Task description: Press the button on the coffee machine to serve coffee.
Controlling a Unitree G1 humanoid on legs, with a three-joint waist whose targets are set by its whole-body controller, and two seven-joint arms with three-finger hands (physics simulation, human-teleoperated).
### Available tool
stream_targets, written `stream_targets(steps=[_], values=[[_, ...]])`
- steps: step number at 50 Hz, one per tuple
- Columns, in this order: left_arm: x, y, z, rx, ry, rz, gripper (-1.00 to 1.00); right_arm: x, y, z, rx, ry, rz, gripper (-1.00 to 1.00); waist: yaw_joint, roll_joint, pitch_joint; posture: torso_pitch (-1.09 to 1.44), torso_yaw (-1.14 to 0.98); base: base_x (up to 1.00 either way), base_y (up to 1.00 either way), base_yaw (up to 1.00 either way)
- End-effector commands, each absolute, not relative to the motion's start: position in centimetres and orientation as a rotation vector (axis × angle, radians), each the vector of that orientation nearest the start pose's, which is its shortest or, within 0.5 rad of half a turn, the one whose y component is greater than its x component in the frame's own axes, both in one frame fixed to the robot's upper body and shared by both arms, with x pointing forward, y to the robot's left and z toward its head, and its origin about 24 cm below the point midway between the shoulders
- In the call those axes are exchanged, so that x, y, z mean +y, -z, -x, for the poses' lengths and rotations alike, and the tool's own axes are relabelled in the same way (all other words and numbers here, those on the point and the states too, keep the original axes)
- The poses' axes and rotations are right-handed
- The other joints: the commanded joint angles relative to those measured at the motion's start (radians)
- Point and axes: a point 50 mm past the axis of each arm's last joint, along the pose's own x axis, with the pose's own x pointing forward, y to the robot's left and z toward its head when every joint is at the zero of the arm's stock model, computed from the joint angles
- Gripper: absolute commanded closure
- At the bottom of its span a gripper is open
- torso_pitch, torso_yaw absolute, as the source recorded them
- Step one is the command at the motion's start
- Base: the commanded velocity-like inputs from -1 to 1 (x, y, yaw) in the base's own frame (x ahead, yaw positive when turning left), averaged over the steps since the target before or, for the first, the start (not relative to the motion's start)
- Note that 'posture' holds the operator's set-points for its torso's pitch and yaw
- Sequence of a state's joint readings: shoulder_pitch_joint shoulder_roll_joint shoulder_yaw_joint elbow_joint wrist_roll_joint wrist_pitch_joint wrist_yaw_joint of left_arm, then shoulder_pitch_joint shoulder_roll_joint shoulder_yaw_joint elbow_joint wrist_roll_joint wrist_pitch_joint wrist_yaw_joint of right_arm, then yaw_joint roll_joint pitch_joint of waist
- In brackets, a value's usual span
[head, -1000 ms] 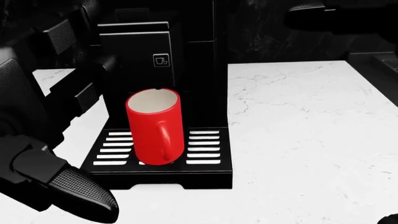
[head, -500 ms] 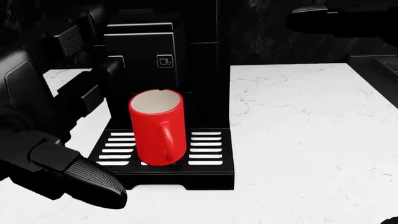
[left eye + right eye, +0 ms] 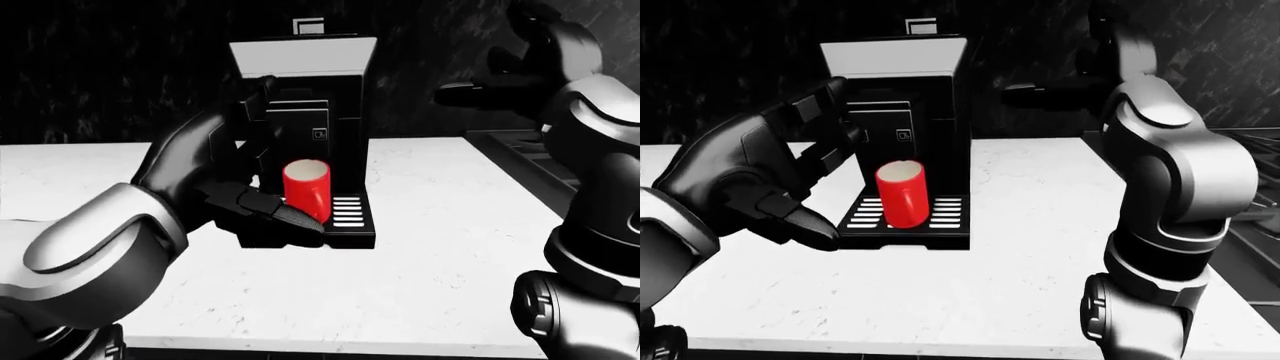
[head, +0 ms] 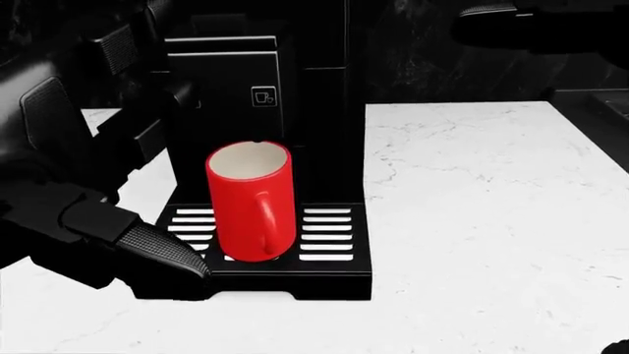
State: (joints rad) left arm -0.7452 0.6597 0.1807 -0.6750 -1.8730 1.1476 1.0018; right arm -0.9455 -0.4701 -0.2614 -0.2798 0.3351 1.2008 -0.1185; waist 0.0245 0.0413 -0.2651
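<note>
The left hand (image 3: pixel 750 176) hovered just left of the coffee machine (image 3: pixel 902 135), fingers (image 3: pixel 825 101) spread. Its button (image 4: pixel 262 96) sat above the red mug (image 4: pixel 251 200); one fingertip should press it squarely without nudging the mug.

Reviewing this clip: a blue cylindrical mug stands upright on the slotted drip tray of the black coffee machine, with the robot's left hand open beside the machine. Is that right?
Not quite: the cylindrical mug is red, not blue, as the head view shows. The rest holds: it stands upright on the slotted drip tray of the black coffee machine, and the left hand is open beside the machine.
</note>
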Motion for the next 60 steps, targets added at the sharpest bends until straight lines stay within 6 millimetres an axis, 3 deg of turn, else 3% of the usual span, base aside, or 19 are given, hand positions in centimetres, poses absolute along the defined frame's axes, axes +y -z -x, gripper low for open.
stream_targets(steps=[1,47,60], values=[[13.6,-28.6,-21.9,0.031,0.409,0.079,-1.00,-20.5,-31.9,-30.6,-0.166,0.101,0.069,-1.00,0.000,-0.002,-0.007,-0.42,0.00,0.00,0.00,0.00],[13.9,-26.7,-24.8,0.061,0.360,0.099,-1.00,-20.6,-31.4,-30.6,-0.166,0.100,0.058,-1.00,0.003,-0.012,-0.013,-0.42,0.00,0.00,0.00,0.00],[13.7,-26.9,-24.7,0.056,0.367,0.101,-1.00,-20.6,-31.2,-30.6,-0.166,0.100,0.056,-1.00,0.004,-0.015,-0.012,-0.42,0.00,0.00,0.00,0.00]])
